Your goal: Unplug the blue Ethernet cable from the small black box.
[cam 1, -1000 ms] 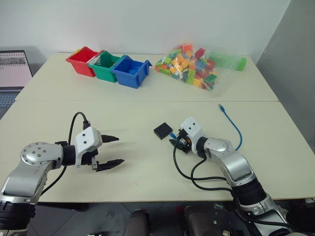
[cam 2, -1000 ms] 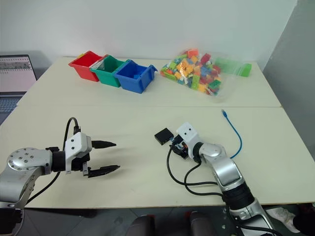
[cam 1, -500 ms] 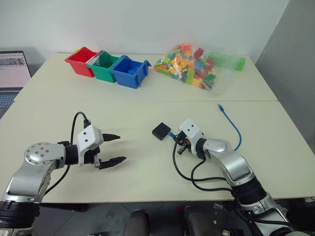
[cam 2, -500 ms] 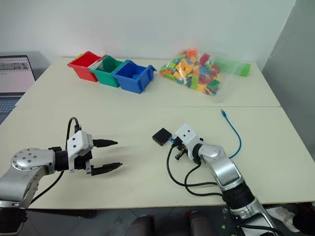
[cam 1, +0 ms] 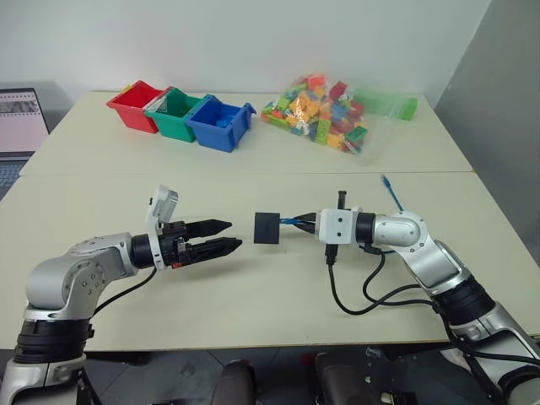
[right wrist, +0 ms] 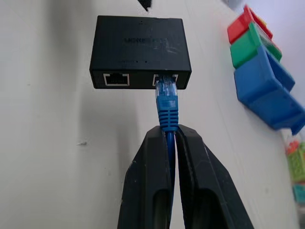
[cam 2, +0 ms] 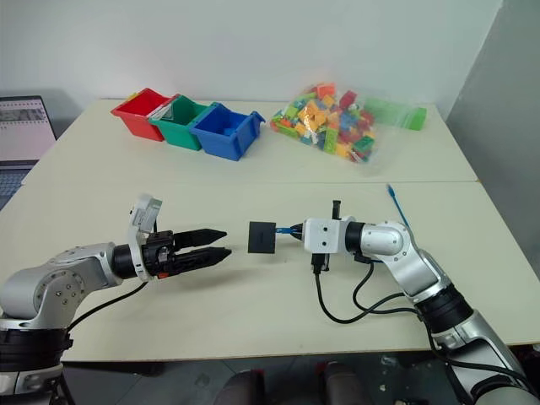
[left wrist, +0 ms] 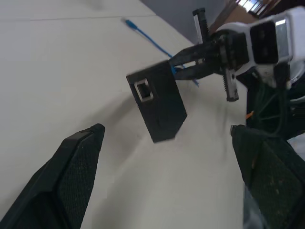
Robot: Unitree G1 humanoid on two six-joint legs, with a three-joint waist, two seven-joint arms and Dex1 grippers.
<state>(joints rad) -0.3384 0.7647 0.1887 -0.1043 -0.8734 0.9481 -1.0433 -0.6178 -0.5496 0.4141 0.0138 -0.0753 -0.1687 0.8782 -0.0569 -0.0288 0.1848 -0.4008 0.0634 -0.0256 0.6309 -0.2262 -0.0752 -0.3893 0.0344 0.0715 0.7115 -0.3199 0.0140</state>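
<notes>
While the right gripper (right wrist: 171, 143) is clamped tight on the blue Ethernet cable (right wrist: 167, 112) just behind its plug, the small black box (cam 1: 267, 228) hangs from that plug in the air above the table (cam 1: 253, 304), its shadow lying on the pale surface below it. Seen from the right wrist, the plug sits in one of two ports on the box's near side, the one nearer the coloured bins, and the port beside it stands empty. From the gripper the cord runs back along the right arm, and its free end (cam 1: 386, 181) lies on the table toward the far right, near the seam between the two tabletops. Opposite the box, the left gripper (cam 1: 221, 235) points level toward it with its two black fingers (left wrist: 71, 176) spread wide and nothing between them; its tips are near the box but apart from it. In the left wrist view the box shows tilted, with another port on the face turned toward that gripper, and the right gripper's fingers pinch the blue cord behind it. At the far side of the table stand a red bin (cam 1: 133, 105), a green bin (cam 1: 171, 111) and a blue bin (cam 1: 218, 125) in a row, touching one another, and to their right lies a clear bag of coloured bricks (cam 1: 325, 110). A laptop (cam 1: 18, 118) sits at the far left edge.
</notes>
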